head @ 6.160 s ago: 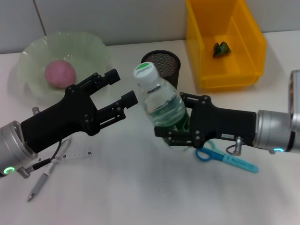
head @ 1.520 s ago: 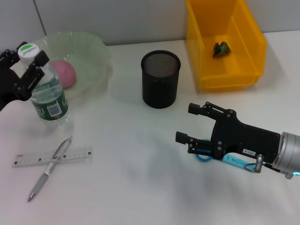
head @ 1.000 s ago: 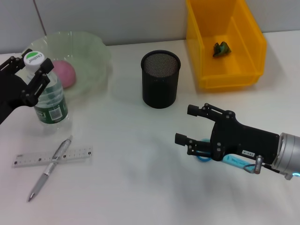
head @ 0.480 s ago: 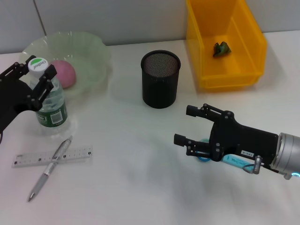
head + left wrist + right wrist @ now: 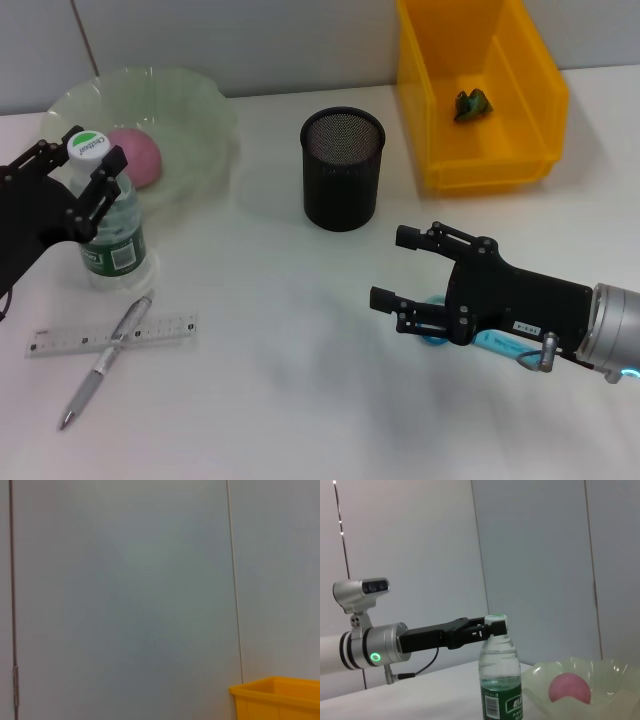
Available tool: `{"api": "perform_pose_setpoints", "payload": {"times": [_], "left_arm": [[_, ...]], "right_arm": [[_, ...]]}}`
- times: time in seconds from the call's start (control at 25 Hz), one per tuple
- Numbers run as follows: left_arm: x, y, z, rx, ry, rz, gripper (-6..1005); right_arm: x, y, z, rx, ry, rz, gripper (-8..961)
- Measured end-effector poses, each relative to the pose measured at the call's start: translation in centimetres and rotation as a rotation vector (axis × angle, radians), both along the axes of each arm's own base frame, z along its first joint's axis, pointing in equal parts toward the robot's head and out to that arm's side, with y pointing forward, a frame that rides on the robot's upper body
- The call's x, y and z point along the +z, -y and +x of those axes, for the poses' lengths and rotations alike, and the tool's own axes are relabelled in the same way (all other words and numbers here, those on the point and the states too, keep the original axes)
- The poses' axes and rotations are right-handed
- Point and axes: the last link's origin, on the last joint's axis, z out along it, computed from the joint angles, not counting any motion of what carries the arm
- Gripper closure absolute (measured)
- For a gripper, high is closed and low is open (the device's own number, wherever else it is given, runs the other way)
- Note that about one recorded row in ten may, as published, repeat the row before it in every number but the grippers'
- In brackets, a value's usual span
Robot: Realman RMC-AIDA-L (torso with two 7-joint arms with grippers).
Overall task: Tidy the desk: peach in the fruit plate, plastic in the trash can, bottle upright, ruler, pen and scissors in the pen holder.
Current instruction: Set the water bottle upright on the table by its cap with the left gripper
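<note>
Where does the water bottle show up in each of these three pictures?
Head view: the water bottle stands upright at the far left, beside the fruit plate, with the left hand at its cap.
Left wrist view: not in it.
Right wrist view: the bottle stands low in the middle.
Shared landmark: the peach in the plate.

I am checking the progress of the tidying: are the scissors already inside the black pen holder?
No, the scissors lie on the table under the right gripper, and the pen holder looks empty.
</note>
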Motion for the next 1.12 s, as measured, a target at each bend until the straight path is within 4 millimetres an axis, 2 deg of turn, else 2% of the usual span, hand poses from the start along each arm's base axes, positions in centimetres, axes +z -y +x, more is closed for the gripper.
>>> {"api": "perform_pose_setpoints", "payload": {"times": [0.72,0.92,1.12], "left_arm": [[0.22,0.10,-0.17,0.017,0.029,0.021,524],[0.31,0.26,0.01,0.003,0.040,0.023,299],[0.82,0.69,0.10,-0.017,0.066,0.038,256]], "right_arm": [[-0.01,-0.03,-0.05,0.002,0.000,-0.001,182],[-0.02,-0.03,-0.06,0.002,0.000,-0.001,185],[-0.02,-0.06,-0.09,0.004,0.001,-0.002,189]]}}
